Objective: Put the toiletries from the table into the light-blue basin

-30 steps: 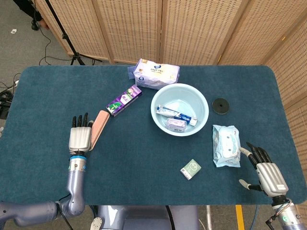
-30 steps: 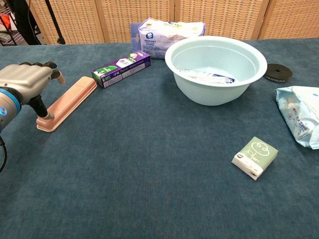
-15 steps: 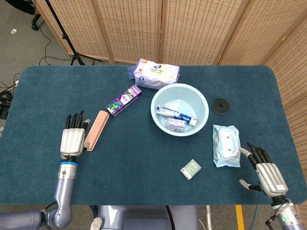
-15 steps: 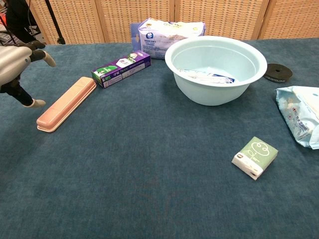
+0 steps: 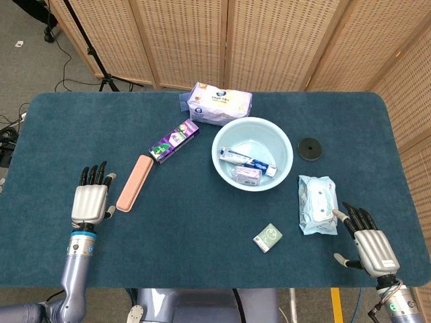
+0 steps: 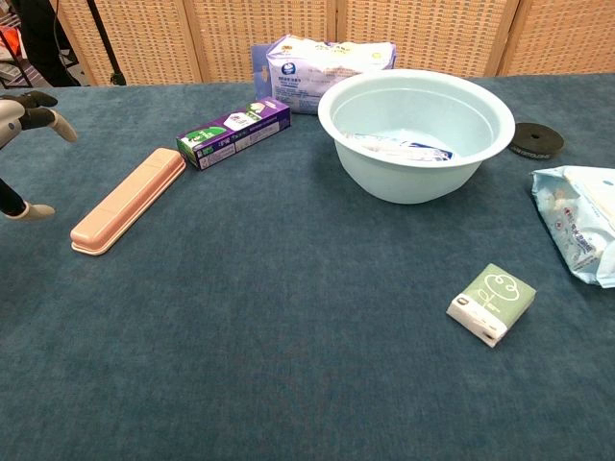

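The round light-blue plastic basin [image 5: 252, 153] already holds a few toiletries: a white-and-blue tube [image 5: 250, 161] lying across it and a small pale packet [image 5: 247, 175] beside the tube, so I judge the task as partly done.

Several items are left on the dark-blue cloth-covered bench [image 5: 202, 235]. The long salmon-pink plastic toothbrush case [image 5: 133, 184] lies just beside the fingers of the left hand [image 5: 89, 199], apart from them. That hand holds nothing, its fingers spread and pointing away from the robot. Beyond the case's far end lies the purple toothpaste carton [image 5: 174, 140], and further off, behind the basin, the white-and-blue soft pack of tissues [image 5: 219, 103].

The right hand [image 5: 372, 246] holds nothing either, fingers apart. The pale-blue soft pack of wet wipes [image 5: 316, 204] lies just ahead of its fingertips, almost touching. The small green-and-white packet [image 5: 268, 237] sits well to the left of that hand, on the robot's side of the basin. A black round disc [image 5: 310, 148] rests beside the basin; whether it counts as a toiletry I cannot tell.
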You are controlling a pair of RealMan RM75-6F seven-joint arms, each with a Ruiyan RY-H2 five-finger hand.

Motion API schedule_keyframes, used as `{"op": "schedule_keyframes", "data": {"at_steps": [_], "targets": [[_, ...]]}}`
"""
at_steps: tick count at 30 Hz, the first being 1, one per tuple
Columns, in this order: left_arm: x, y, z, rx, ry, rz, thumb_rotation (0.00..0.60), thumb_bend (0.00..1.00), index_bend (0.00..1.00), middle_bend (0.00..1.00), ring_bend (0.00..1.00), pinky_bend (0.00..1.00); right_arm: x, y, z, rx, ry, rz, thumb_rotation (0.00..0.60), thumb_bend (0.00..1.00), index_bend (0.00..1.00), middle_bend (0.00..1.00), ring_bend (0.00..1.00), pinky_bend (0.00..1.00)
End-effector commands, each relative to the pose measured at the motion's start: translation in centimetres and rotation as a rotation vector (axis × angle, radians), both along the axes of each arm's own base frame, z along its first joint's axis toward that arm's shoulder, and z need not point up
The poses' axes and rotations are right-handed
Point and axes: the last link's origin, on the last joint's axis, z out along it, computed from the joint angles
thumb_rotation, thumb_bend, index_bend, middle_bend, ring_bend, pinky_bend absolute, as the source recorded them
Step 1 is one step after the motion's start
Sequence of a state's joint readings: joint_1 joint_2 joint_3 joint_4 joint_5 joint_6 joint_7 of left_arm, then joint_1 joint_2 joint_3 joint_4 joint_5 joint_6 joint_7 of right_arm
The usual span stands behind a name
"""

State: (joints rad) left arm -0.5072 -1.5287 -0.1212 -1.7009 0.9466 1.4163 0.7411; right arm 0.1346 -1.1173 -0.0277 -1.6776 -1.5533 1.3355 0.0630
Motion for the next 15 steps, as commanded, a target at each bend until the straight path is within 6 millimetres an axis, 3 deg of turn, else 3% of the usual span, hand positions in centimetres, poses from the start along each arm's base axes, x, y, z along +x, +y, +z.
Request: {"op": "schedule_keyframes", "data": {"at_steps": [1,15], "targets": [[-0.3,0.6,-0.3,-0.021,0.019,0.014,0.6,0.21,0.25,0.0,0.0,0.0,0.0,0.0,0.0,0.0,-0.001,-0.001,0.6,0.21,0.12,0.0,0.0,0.0],[1.6,3.9,-3.6,-0.13,0.094,-0.02,0.6,0.26,0.25,0.0,0.0,0.0,0.1,0.1,0.3,-0.002,-0.013,0.002,0.6,0.21,0.12,0.0,0.0,0.0]]}}
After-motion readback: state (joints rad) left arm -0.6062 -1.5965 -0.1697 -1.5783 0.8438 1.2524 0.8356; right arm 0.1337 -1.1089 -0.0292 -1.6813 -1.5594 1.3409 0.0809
